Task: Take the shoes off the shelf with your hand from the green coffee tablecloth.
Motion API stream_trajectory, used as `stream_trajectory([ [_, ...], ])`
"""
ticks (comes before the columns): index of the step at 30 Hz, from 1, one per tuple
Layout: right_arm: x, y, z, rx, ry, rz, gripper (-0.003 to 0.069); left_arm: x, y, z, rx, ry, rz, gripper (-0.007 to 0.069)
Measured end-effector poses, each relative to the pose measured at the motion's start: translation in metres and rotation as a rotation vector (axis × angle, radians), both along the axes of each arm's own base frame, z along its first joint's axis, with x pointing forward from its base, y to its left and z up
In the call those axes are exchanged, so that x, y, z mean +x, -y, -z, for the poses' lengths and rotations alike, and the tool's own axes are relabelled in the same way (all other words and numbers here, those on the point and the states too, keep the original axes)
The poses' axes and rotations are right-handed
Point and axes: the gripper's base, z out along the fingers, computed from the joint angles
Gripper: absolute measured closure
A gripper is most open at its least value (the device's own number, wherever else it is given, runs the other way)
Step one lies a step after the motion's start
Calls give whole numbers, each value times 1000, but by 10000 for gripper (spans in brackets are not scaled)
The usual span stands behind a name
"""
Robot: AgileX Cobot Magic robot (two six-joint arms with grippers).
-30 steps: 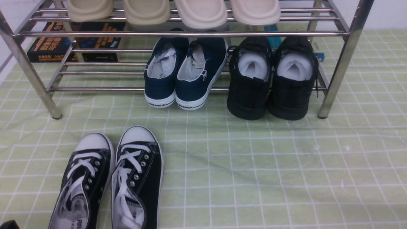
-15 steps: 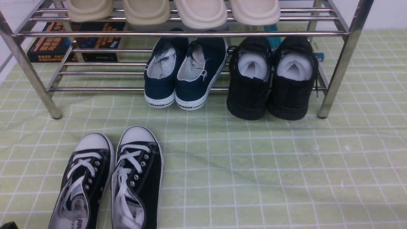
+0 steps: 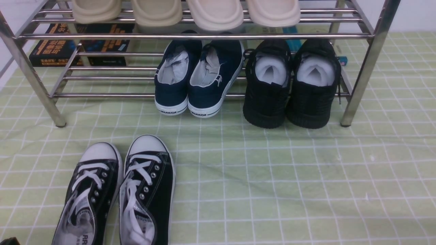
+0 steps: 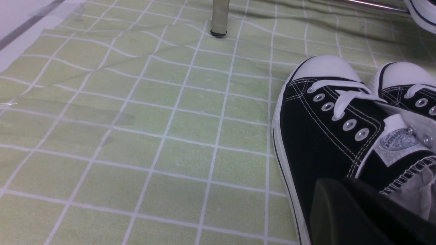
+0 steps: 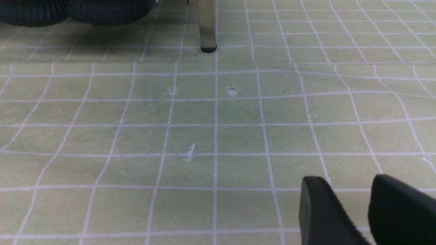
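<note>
"WARRIOR" is printed in dark letters on the white heel strip of each navy slip-on, the pair sitting on the lower tier of the shelf; the black canvas shoes carry a round grey emblem on the tongue in the left wrist view, its lettering too small to read, and "RR" shows on an insole in the front view. Those laced shoes stand side by side on the green coffee tablecloth at about 7 o'clock in the front view, toes toward the shelf, well clear of its lower tier. At 1 o'clock on the lower tier are all-black knit shoes stuffed with white paper; beige slippers lie on the upper tier. Behind the shelf at 11 o'clock sit dark books with orange writing I cannot read. The cloth is creased, with small white scuffs, and covers the table. The left pincer shows only as a dark mass just beside the nearer shoe — it is nearly closed. The right pincer holds nothing, a narrow gap between its fingers.
</note>
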Motion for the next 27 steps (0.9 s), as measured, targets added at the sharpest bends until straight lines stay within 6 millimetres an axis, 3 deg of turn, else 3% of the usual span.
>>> stream_trajectory([
  [27,0,0,0,0,0,0,421,0,0,0,1,-1,0,553],
])
